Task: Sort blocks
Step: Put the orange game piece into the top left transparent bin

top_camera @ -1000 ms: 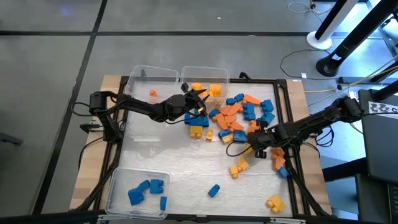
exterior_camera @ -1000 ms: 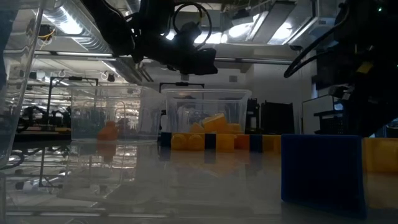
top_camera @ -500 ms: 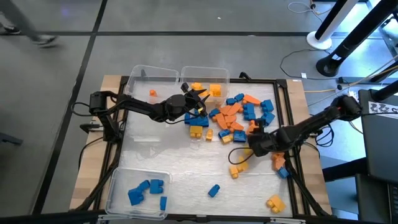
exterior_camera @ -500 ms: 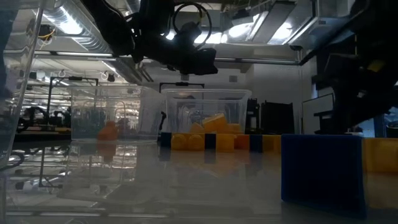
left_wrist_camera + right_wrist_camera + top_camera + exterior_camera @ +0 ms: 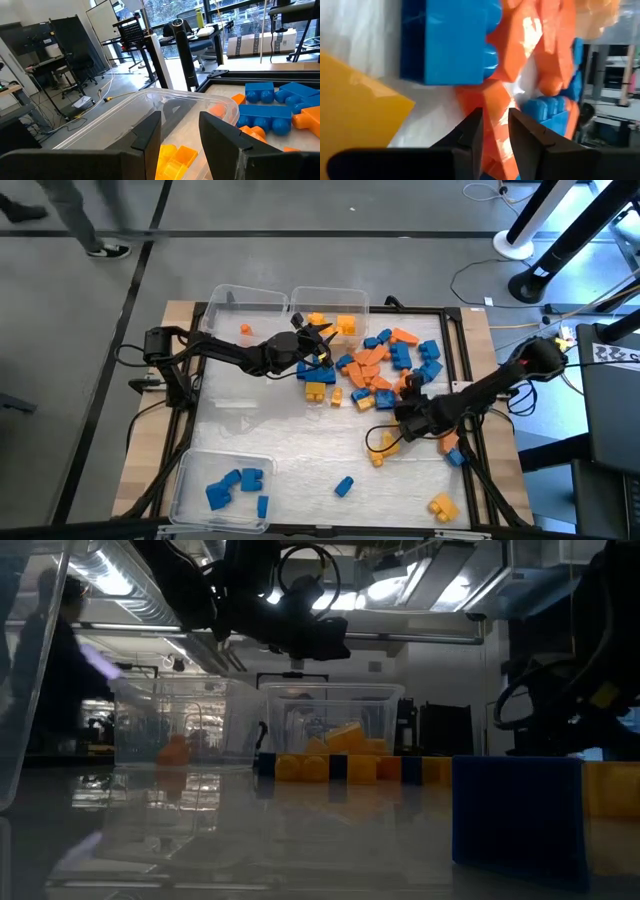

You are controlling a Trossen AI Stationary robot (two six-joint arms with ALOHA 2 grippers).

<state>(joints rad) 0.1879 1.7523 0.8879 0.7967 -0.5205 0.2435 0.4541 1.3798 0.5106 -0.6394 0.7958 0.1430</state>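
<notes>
Since the earlier frame the right gripper (image 5: 388,420) has shifted slightly among the blocks; its narrowly parted fingers straddle an orange block (image 5: 492,117) (whether they pinch it cannot be told). Left gripper (image 5: 318,332), unmoved, hovers spread and empty over the rim of the far bin (image 5: 328,293) holding yellow blocks (image 5: 346,324). Blocks (image 5: 385,365) crowd the far right quarter; the near middle of the glossy white worktop (image 5: 290,450) lies open. Near-left corner: clear rectangular bin (image 5: 185,480) with blue blocks (image 5: 232,485). Beyond the far-left corner, a person (image 5: 70,210) walks.
</notes>
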